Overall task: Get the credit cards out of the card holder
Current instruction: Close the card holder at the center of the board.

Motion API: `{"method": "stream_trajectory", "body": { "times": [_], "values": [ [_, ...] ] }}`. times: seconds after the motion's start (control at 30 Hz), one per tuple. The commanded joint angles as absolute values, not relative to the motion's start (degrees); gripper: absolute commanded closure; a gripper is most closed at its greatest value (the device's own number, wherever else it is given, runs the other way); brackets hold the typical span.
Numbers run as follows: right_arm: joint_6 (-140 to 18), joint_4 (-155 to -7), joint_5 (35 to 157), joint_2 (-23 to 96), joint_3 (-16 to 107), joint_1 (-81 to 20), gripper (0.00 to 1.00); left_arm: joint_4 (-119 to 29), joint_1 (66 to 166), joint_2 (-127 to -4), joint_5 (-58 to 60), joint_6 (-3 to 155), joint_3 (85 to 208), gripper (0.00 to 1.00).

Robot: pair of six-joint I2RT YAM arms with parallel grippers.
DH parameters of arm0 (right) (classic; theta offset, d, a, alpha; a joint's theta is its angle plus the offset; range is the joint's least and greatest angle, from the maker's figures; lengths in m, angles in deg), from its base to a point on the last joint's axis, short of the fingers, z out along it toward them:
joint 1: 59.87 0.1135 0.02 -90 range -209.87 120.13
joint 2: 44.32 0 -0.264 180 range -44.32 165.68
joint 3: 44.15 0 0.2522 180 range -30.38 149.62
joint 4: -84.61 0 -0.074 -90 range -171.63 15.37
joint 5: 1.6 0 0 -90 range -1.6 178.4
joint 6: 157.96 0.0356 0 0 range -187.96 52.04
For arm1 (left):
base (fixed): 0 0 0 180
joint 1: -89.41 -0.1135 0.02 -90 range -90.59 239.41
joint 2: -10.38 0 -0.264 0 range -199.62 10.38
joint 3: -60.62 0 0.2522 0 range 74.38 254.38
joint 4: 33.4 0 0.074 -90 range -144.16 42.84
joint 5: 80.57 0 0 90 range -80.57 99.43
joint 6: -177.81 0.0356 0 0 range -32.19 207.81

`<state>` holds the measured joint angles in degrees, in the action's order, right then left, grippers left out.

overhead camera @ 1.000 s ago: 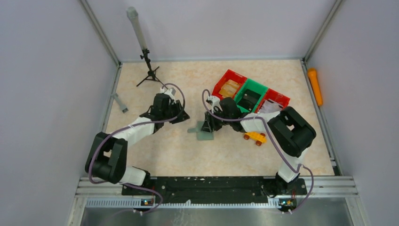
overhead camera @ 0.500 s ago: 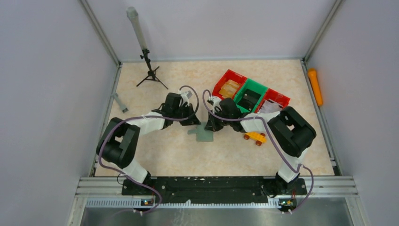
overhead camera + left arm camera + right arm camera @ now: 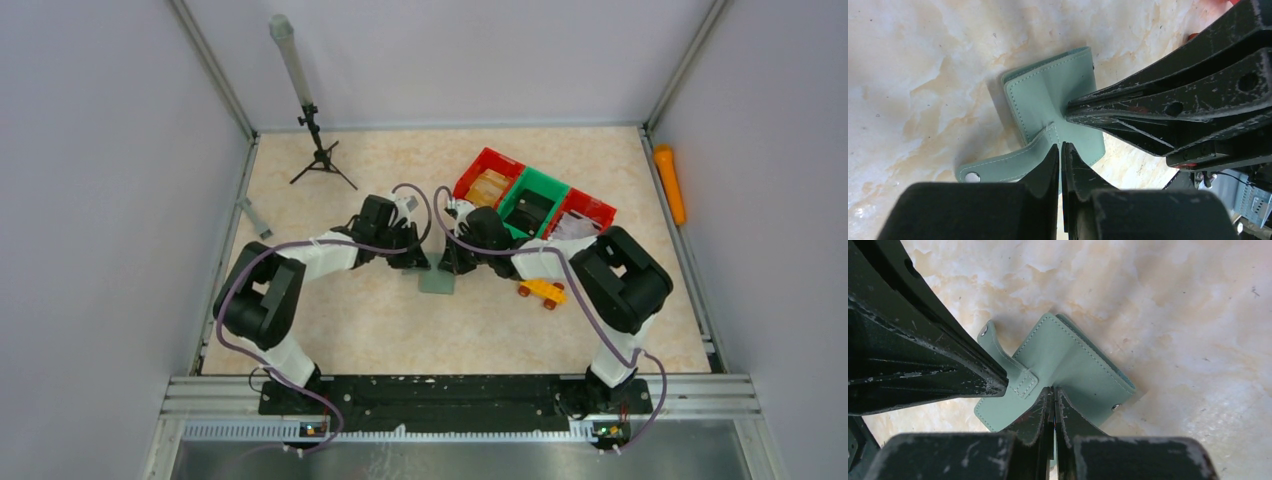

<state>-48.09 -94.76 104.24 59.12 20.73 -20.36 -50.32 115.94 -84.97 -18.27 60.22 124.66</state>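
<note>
Grey-green card holder (image 3: 1040, 97), pale stitching along its edges, lies flat and folded on the marbled desk (image 3: 330, 180) near the middle, between the two arms' tips.

Hidden: its inside does not show in any view. From the top camera the arms cover part of it, and most of its body shows between and below their tips. Each wrist camera's lower frame is filled by its own black fingers.

Left pincer (image 3: 1060, 148): jaws closed to a thin slit, tips at the stitched root of the strap (image 3: 1008, 162). Cannot tell whether the strap is pinched between them.

Right pincer (image 3: 1053, 391): jaws fully together, tips down on the holder's top face, where the left wrist view shows a slight crease.

Both wrist views: the strap runs out sideways, free end lying on the desk with a metal snap (image 3: 972, 176).

Right wrist view only: a second snap (image 3: 1115, 407) near a corner of the holder.

Top view only: yellow toy car (image 3: 542, 291) to the right, well apart from the holder. A red bin (image 3: 487, 180) and a green bin (image 3: 533, 205) stand behind.
</note>
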Motion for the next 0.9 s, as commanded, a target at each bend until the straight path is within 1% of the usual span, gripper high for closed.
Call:
{"method": "stream_trajectory", "body": {
  "times": [0.0, 0.23, 0.47, 0.77, 0.87],
  "values": [
    [-48.54, -91.47, 98.63, 57.9, 20.15, -21.41, 1.0, -50.91, 115.85, -87.24, -19.82, 61.17, 127.3, 0.92],
    [-48.15, -95.37, 98.34, 53.45, 16.82, -21.46, 1.0, -54.92, 115.86, -90.57, -18.01, 61.38, 129.82, 0.93],
    [-47.97, -102.65, 98.37, 46.47, 11.24, -21.49, 1.0, -57.27, 115.83, -92.77, -16.98, 61.36, 131.33, 0.94],
    [-48.67, -107.87, 103.48, 39.88, 5.11, -21.46, 1.0, -57.19, 115.86, -92.46, -16.7, 61.66, 131.4, 0.94],
    [-48.37, -108.46, 108.61, 41.41, 5.03, -21.42, 1.0, -55.96, 115.83, -91.56, -17.26, 61.62, 130.67, 0.94]
  ]
}}
